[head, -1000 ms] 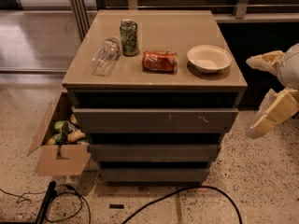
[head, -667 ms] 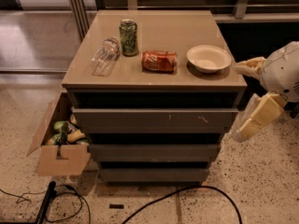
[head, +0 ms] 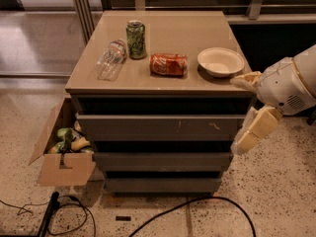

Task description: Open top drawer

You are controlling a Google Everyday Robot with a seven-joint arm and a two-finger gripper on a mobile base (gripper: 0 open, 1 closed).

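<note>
The top drawer [head: 160, 126] is the widest grey-brown front just under the cabinet top, with small pale and orange scuff marks right of its middle. None of its interior shows. Two narrower grey drawers [head: 163, 160] sit below it. My gripper [head: 247, 107] is at the cabinet's right front corner, level with the top drawer's right end. Its pale fingers are spread apart, one [head: 245, 79] by the tabletop edge and one [head: 253, 131] lower beside the drawer front. It holds nothing.
On the cabinet top [head: 163, 78] are an upright green can [head: 136, 39], a clear plastic bottle [head: 111, 58] on its side, a red can [head: 168, 64] on its side and a white bowl [head: 220, 61]. An open cardboard box [head: 63, 154] stands at the left. Cables [head: 197, 204] cross the floor in front.
My gripper has moved left, from off the right side to the cabinet's right front corner by the top drawer. The drawers and tabletop items have not moved.
</note>
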